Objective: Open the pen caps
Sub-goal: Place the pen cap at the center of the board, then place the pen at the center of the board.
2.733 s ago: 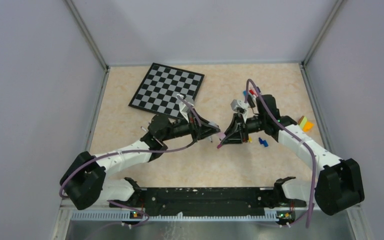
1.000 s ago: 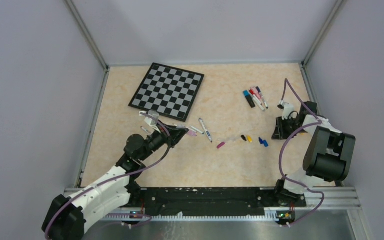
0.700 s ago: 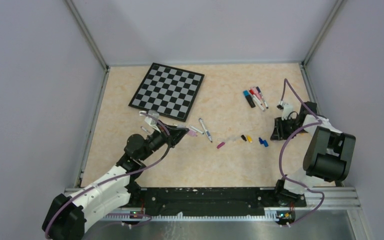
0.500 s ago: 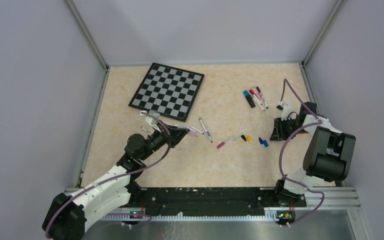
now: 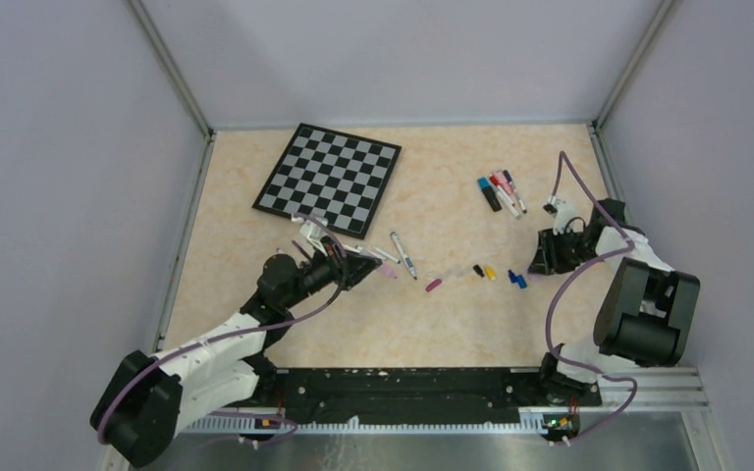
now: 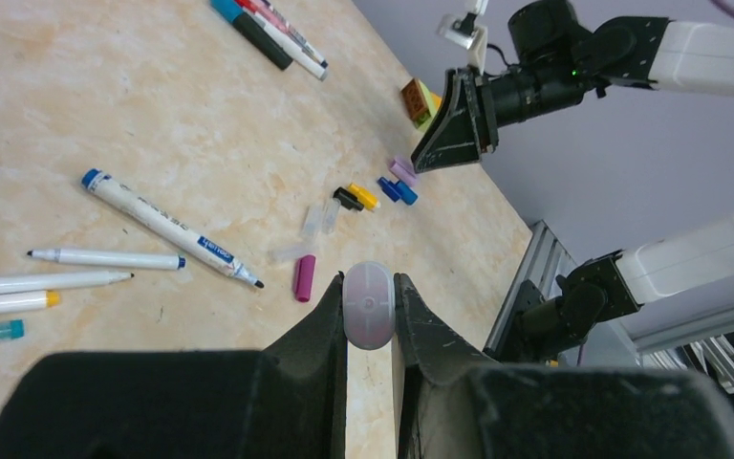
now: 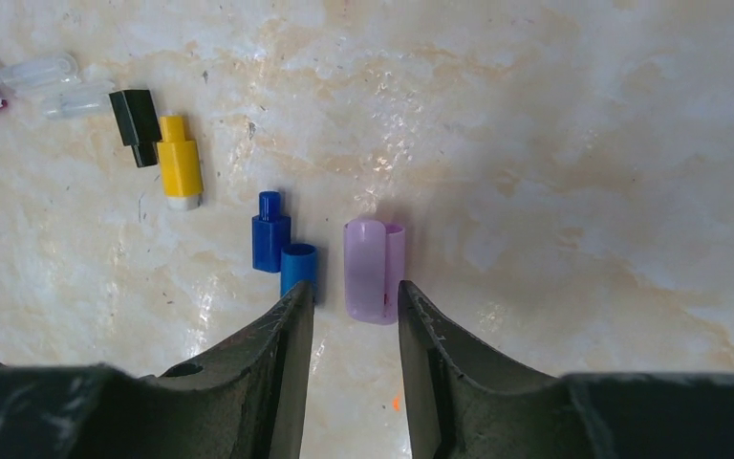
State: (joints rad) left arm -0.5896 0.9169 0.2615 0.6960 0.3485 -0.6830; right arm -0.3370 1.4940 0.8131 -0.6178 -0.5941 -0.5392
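Right wrist view shows the right claw (image 7: 354, 289) low over the bench (image 7: 554, 172) with its fingers apart, wider than the lilac cap (image 7: 375, 271) lying between the tips. The cap rests flat on the bench and looks freed. It is touching or nearly touching the right fingertip, and it lies just beside two blue caps (image 7: 282, 253). Further off lie a yellow cap (image 7: 179, 161) and a black cap (image 7: 136, 113).

In the left wrist view the left claw (image 6: 370, 287) is clamped on a pale lilac pen (image 6: 369, 308), seen end-on, raised above the bench near the middle. Several open pens (image 6: 167, 229) lie below it to its left. A small group of capped pens (image 5: 499, 191) waits at the far right of the bench, so the task looks well along but unfinished.

The nearest risk, as I judge it, is the right claw dragging the lilac cap as it lifts. With a fingertip that close, a sideways pull would roll the round cap into the blue ones or away across the bench. A straight rise avoids that.

On the left, the grip sits at the pen's very end, so a quick swing could tilt or drop it. Lowering it over the row of loose caps would scatter them. An exposed nib pressed down could also mark the bench.
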